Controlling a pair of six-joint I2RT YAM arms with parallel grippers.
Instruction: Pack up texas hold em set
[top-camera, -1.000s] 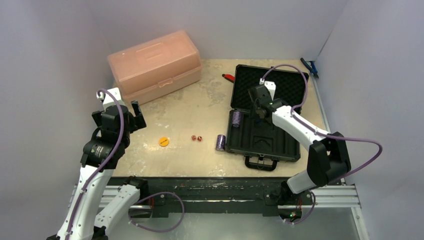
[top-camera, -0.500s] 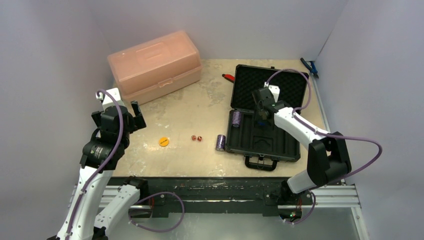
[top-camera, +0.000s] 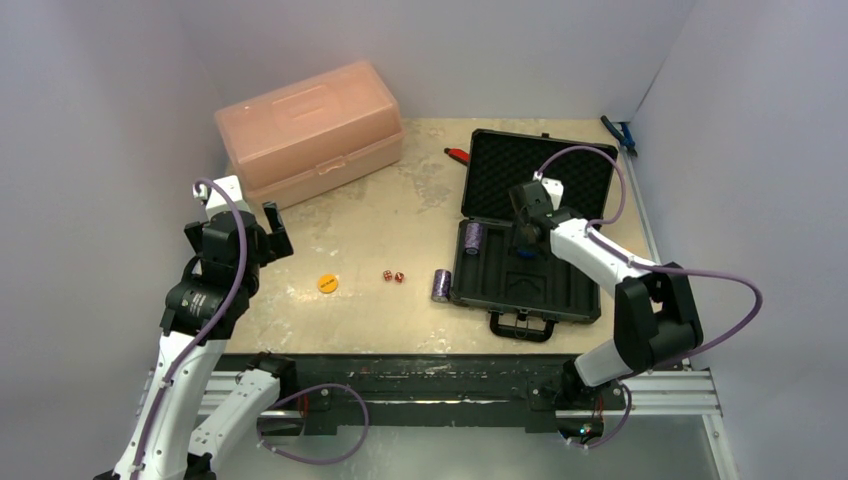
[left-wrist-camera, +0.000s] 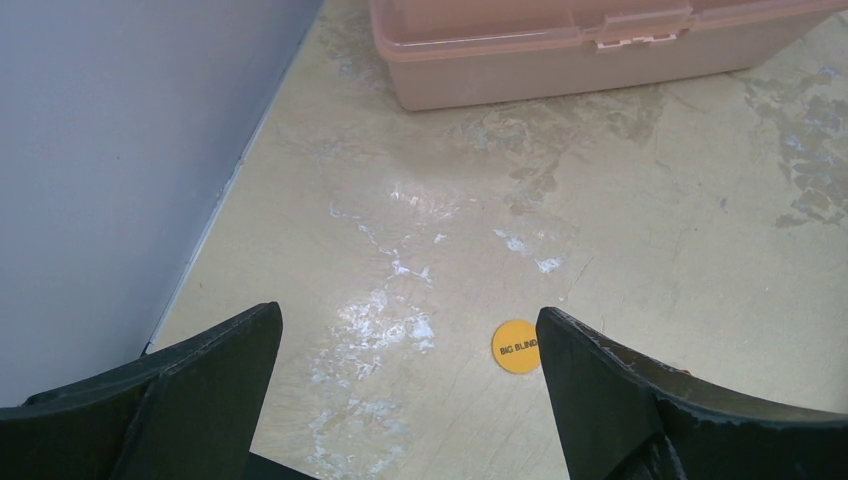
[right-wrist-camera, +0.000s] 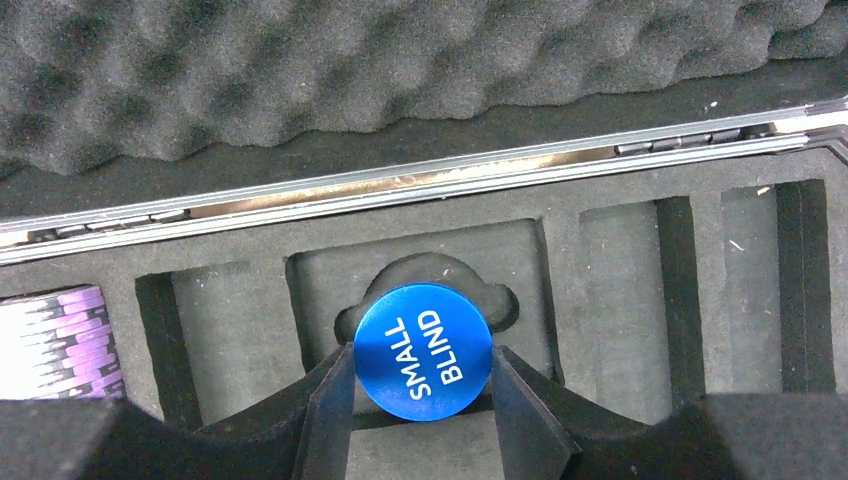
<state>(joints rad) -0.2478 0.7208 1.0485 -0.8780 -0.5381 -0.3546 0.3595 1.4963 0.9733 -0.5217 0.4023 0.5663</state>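
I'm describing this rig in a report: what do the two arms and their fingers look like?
The left arm and right arm share white links with black joints and wrists. A loose purple cable runs along each. The left gripper and right gripper end in two matte black, wedge-shaped fingers. No markings are visible on the fingers.

The case (top-camera: 500, 290) lies on my right, one chip stack (top-camera: 474, 237) in its left slot, another stack (top-camera: 440, 285) just left of it, then dice (top-camera: 393, 276), disc (top-camera: 328, 283); box (top-camera: 310, 130) far left
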